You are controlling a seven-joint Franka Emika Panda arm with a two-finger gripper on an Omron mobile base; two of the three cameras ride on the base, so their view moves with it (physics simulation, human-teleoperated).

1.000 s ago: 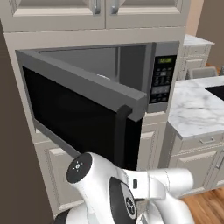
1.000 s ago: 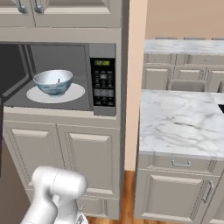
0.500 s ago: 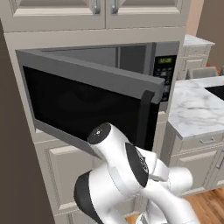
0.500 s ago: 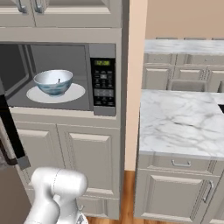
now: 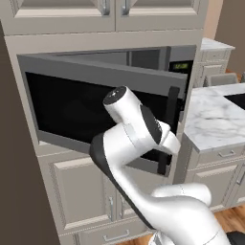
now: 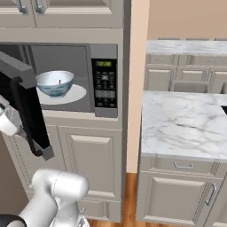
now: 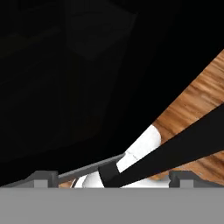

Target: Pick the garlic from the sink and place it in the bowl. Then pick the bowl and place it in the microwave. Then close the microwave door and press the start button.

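The microwave door is now swung much further toward closed than one second ago; in the left base view its free edge with the black bar handle sits further right, close to the keypad panel. In the right base view the door's edge and handle have come in at the left of the frame. The white arm has risen to the centre of the left base view, in front of the door's dark glass.
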